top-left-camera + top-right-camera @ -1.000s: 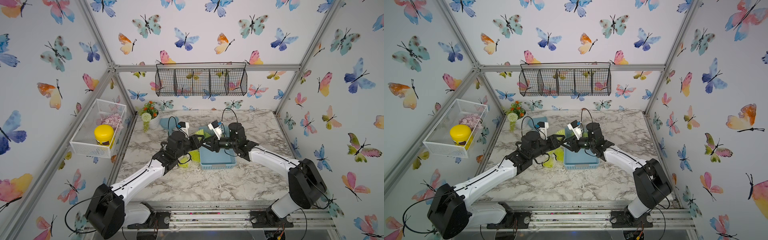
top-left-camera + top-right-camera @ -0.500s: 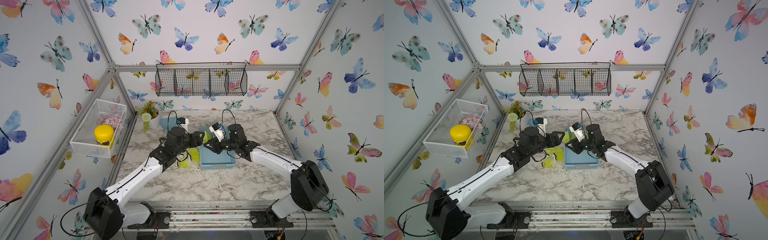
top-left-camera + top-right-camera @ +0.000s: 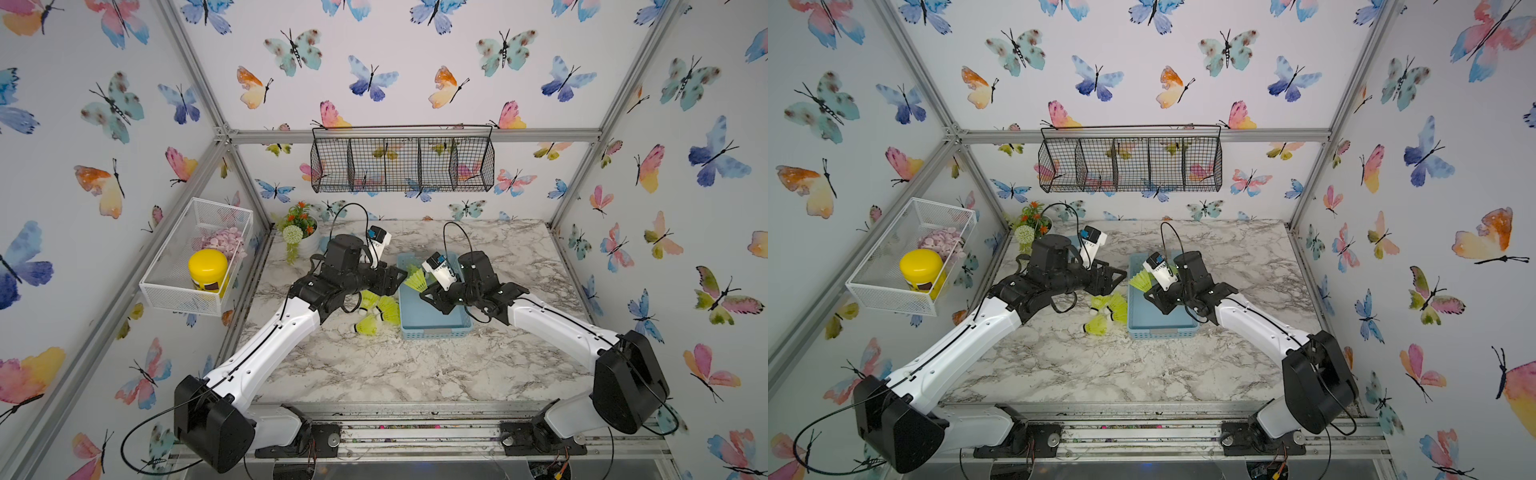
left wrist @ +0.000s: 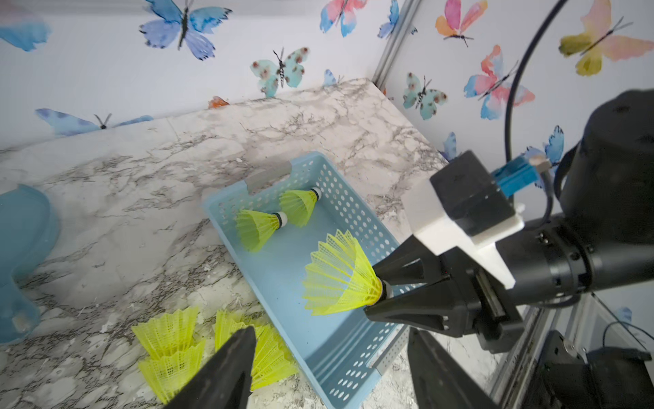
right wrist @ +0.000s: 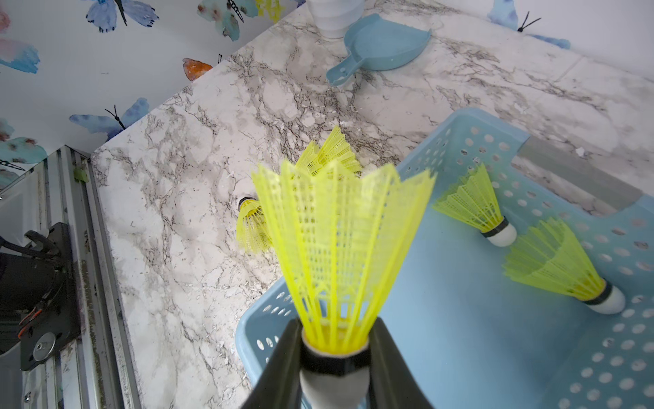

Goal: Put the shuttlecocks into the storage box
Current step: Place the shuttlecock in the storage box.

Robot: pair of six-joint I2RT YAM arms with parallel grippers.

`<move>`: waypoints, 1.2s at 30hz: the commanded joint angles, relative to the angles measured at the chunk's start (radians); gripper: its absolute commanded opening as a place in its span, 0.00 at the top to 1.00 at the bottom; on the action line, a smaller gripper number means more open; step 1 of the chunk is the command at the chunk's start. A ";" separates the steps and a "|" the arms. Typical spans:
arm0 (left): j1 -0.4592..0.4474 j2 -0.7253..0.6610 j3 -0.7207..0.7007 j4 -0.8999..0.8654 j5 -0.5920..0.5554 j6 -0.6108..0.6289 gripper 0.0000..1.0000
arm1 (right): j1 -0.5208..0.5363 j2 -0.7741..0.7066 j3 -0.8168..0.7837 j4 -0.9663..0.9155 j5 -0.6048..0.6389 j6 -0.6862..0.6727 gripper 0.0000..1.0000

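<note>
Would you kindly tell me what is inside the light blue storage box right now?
Two shuttlecocks lie on the storage box floor near one end. A third shuttlecock hangs above in the right claw, which hides some floor beneath.

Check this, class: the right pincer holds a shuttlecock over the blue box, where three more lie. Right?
Only two shuttlecocks lie in the blue box, not three; the left wrist view shows it. The right pincer does hold a shuttlecock over it.

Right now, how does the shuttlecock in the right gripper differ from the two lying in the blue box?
The held shuttlecock hangs above the storage box; the two boxed shuttlecocks lie on its floor. The right gripper clamps the held one's base; no gripper holds the boxed ones. All: yellow skirts, black bands, white tips.
</note>
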 commanded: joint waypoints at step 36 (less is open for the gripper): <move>0.001 0.239 0.127 -0.110 0.309 0.100 1.00 | 0.005 -0.046 -0.010 -0.044 -0.005 -0.074 0.42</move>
